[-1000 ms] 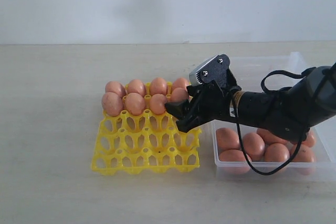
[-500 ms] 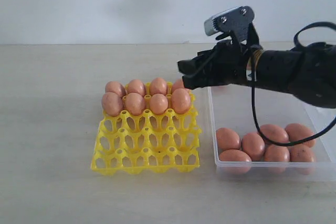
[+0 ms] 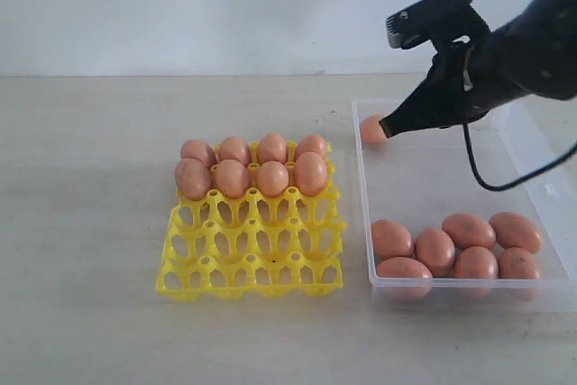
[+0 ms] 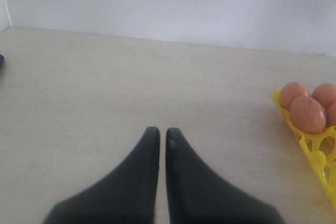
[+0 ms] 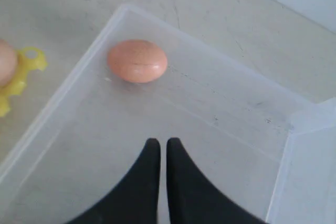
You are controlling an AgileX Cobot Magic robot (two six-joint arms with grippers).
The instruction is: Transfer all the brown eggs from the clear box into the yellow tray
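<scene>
The yellow tray (image 3: 252, 250) lies left of the clear box (image 3: 433, 178). Several brown eggs (image 3: 270, 164) fill the tray's two far rows. Several more eggs (image 3: 451, 245) cluster at the box's near end, and a lone egg (image 3: 371, 129) (image 5: 137, 61) rests in its far left corner. My right gripper (image 3: 389, 129) (image 5: 159, 142) hangs shut and empty above the box, its tips just beside that lone egg. The left gripper (image 4: 159, 132) is shut over bare table, away from the tray edge (image 4: 315, 145); it is out of the exterior view.
The tray's near rows of cups (image 3: 252, 263) are unfilled. A pale wall (image 3: 225, 6) backs the beige table (image 3: 81, 223). A cable (image 3: 487, 178) loops from the right arm over the box.
The right gripper has let go of an egg in the tray's second row, risen, and swung right to the box's far left corner. The left gripper's earlier position is not shown.
</scene>
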